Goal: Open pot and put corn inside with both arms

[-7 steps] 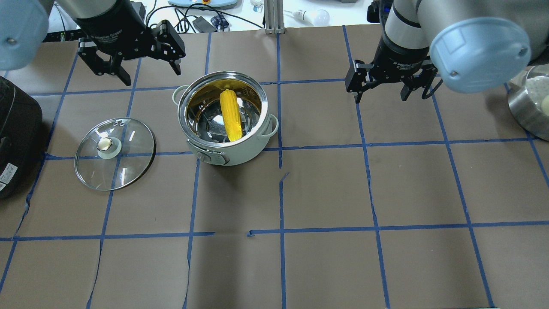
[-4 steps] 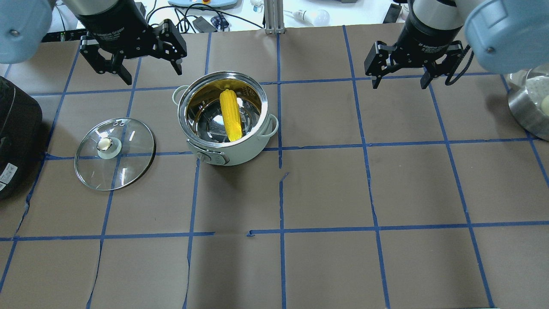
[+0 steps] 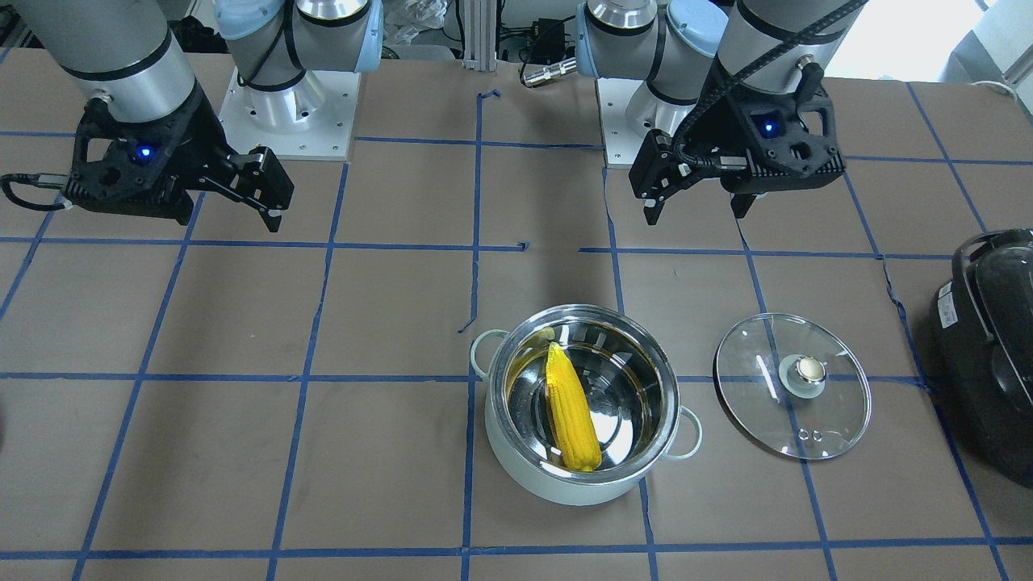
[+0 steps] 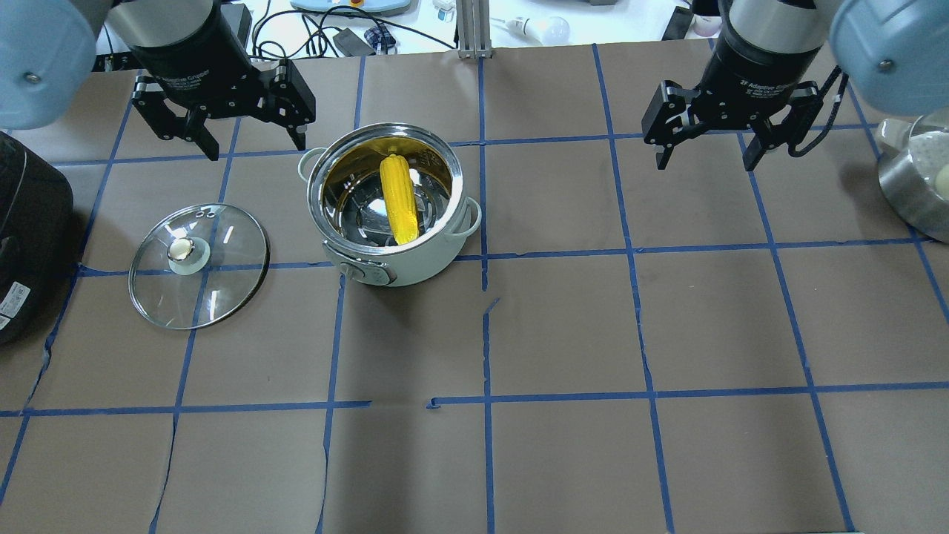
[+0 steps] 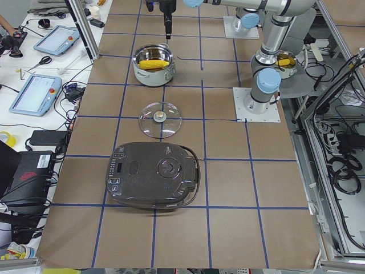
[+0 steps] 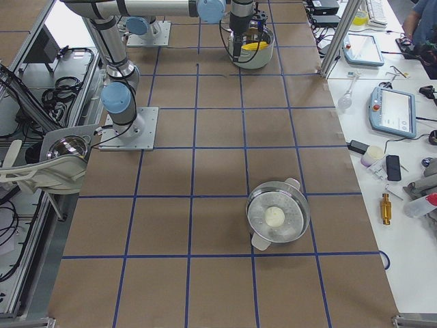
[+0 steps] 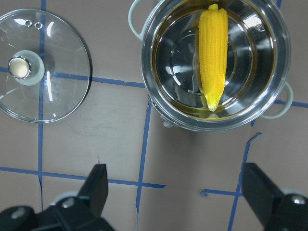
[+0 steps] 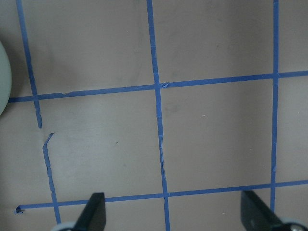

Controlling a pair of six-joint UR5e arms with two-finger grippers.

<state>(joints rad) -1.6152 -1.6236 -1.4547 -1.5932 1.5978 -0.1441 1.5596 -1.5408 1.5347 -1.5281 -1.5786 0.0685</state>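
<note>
The pale mint pot (image 4: pixel 415 268) stands open at centre left of the table. The yellow corn (image 4: pixel 397 199) lies inside it, leaning on the steel wall. The glass lid (image 4: pixel 222 259) lies flat on the table to the pot's left, knob up. My left gripper (image 4: pixel 256 144) is open and empty, hovering beyond the pot's far left side. My right gripper (image 4: pixel 706 159) is open and empty, well to the right of the pot. The left wrist view shows the pot (image 7: pixel 159 108), corn (image 7: pixel 213 53) and lid (image 7: pixel 57 72) below the open gripper (image 7: pixel 175 192).
A large black appliance (image 4: pixel 30 230) sits at the table's left edge, beside the lid. A steel bowl (image 4: pixel 916 185) with a pale round item stands at the right edge. Brown paper with blue tape lines covers the table.
My right gripper has moved right and farther from the pot, still open. My left gripper has shifted slightly. Pot, corn and lid have not moved.
</note>
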